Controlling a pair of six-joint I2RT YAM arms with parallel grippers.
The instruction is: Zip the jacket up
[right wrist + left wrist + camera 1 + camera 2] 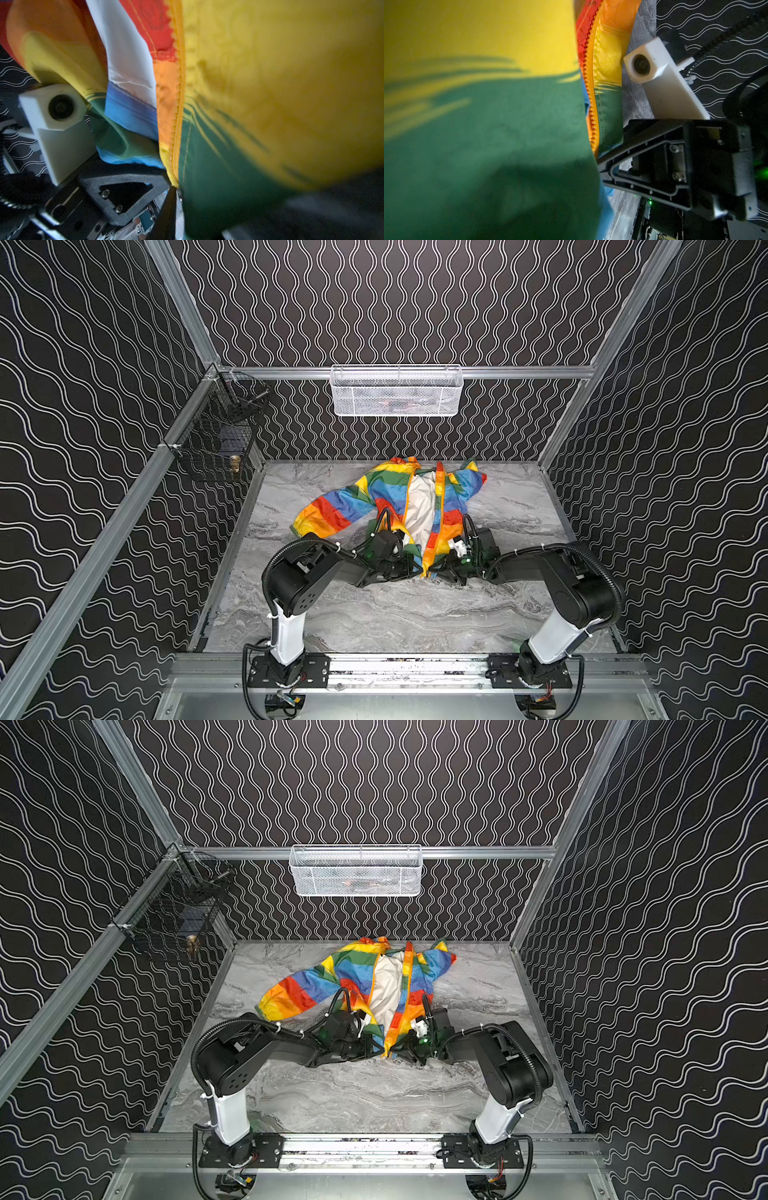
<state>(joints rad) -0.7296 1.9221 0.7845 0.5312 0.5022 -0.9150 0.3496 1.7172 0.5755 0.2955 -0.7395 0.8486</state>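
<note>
The rainbow-striped jacket (399, 502) (365, 979) lies on its back at the rear of the marble table, front open, white lining (419, 506) showing. Both zipper edges run down to the near hem, where the two grippers meet. My left gripper (409, 568) (372, 1048) is shut on the left hem corner; one of its black fingers (124, 197) shows below the blue hem. My right gripper (440, 568) (401, 1048) sits at the right hem corner, one finger (643, 166) against the green panel. Fabric partly hides both grippers' jaws in their own wrist views. Orange zipper teeth (588, 83) run unjoined.
A white mesh basket (397, 391) hangs on the back wall and a black wire basket (216, 435) on the left wall. Bare marble table (374, 614) stretches between the arms' bases and the jacket. The left sleeve (324, 514) spreads toward the left.
</note>
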